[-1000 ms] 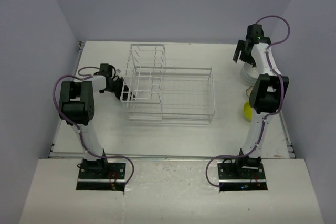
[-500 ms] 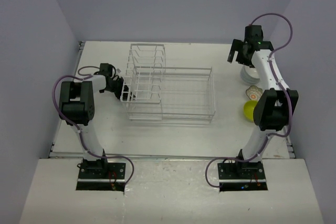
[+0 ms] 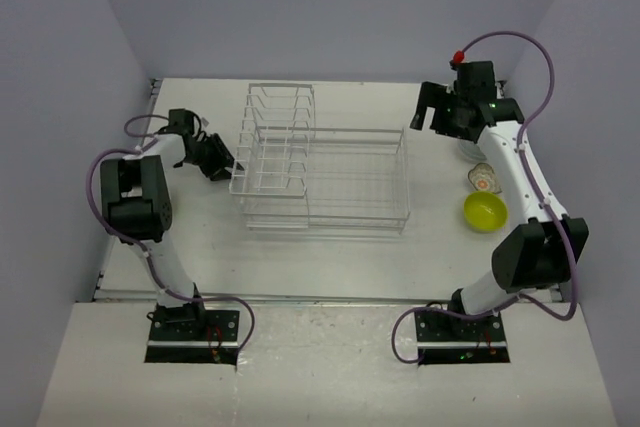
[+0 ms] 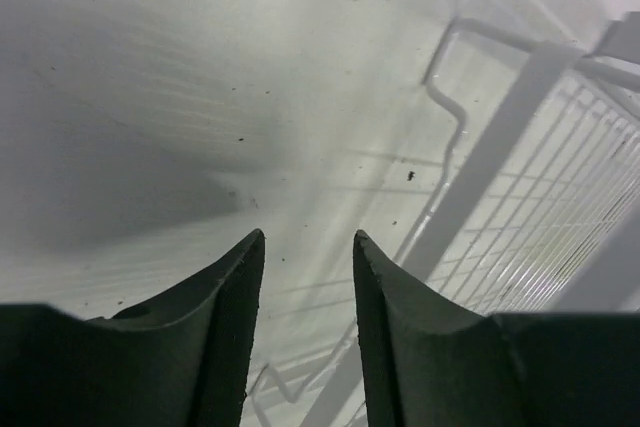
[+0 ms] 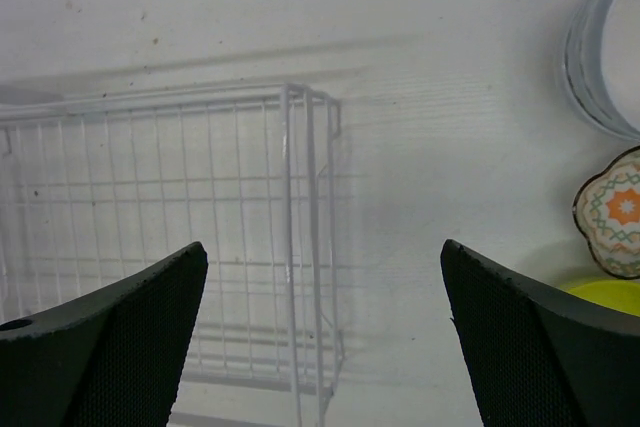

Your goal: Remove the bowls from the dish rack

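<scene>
The white wire dish rack stands mid-table, and no bowl shows in it. On the right lie a stack of white bowls, a patterned bowl and a lime-yellow bowl. My left gripper is just left of the rack's tall end, low over the table, jaws slightly apart and empty. My right gripper hovers by the rack's far right corner, wide open and empty. The right wrist view shows the rack's end, the white stack, the patterned bowl and the lime-yellow bowl.
Grey walls close in the table on the left, back and right. The right arm arches over the bowls. In the left wrist view the rack's corner post stands to the right of my fingers.
My right arm has swung left, from above the white bowl stack to the rack's far right corner. My left gripper has drawn back left, away from the rack's end.
</scene>
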`<action>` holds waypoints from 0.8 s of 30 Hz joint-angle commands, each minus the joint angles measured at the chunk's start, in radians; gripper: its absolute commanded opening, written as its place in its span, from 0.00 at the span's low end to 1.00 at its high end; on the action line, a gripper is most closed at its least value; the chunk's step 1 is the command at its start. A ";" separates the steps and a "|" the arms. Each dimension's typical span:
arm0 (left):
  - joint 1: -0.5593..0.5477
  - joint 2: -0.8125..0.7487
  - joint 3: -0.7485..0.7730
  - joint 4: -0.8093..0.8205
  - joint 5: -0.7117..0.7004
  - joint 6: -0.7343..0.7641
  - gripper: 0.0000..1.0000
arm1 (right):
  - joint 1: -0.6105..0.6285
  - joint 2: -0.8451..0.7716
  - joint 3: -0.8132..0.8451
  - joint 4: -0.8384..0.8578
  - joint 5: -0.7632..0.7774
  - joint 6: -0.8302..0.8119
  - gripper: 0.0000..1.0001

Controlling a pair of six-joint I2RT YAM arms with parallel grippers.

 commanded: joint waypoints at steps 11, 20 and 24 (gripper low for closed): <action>0.006 -0.437 0.075 -0.030 -0.189 0.193 0.77 | 0.050 -0.274 -0.200 0.069 -0.197 0.051 0.99; -0.019 -0.570 0.062 -0.020 -0.179 0.291 0.88 | 0.057 -0.449 -0.361 0.122 -0.248 0.083 0.99; -0.019 -0.604 0.052 -0.004 -0.179 0.294 0.88 | 0.061 -0.477 -0.372 0.099 -0.245 0.094 0.99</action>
